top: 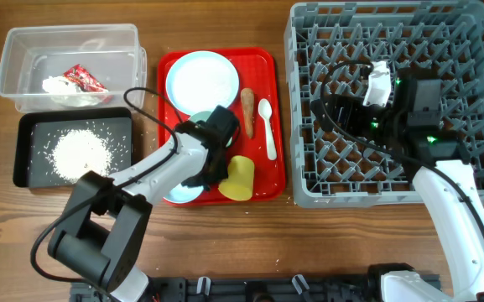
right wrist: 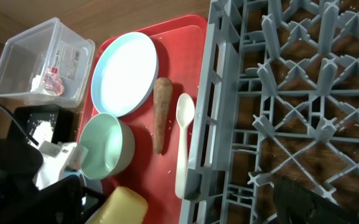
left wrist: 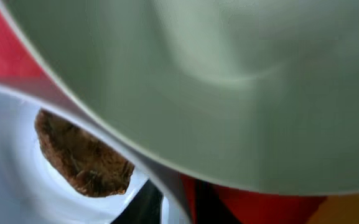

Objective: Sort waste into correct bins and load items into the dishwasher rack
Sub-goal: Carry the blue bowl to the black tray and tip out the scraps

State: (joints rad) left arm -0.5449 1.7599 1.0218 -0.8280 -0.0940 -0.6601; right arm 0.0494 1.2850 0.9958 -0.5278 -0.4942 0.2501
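Observation:
My left gripper (top: 210,168) is low over the front left of the red tray. In the left wrist view its dark fingers (left wrist: 174,204) sit either side of the rim of a pale bowl (left wrist: 5,162), apparently closed on it. That bowl (top: 179,191) holds the brown food lump (left wrist: 83,158). The second, green bowl (top: 198,117) fills the view above (left wrist: 229,93). The plate (top: 201,80), carrot stick (top: 247,111), spoon (top: 268,127) and tipped yellow cup (top: 237,178) lie on the tray. My right gripper (top: 351,109) hovers over the grey rack (top: 476,101); both dark fingers show (right wrist: 303,202).
The red tray (top: 265,59) lies between the bins and the rack. The clear tub (top: 23,50) at the back left holds the wrapper (top: 85,78) and tissue (top: 64,88). The black tray (top: 28,151) in front of it holds rice (top: 82,151).

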